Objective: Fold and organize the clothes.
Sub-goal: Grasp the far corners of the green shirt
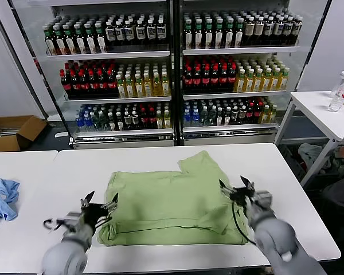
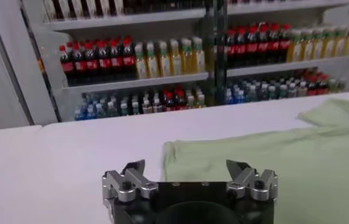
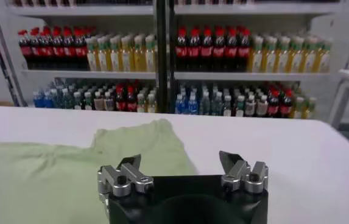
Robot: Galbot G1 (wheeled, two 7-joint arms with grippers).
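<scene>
The light green shirt, apparently already partly folded, lies mid-counter, soft, light and limp, so the spread left tool and spread right tool, above its left and right sides, should pinch hem edges.

Each arm ends in a rounded grey wrist housing. The left gripper and right gripper have black bodies, silver-grey finger mounts with dark screws, and dark pointed jaws. Black cables loop beside both wrists.
</scene>
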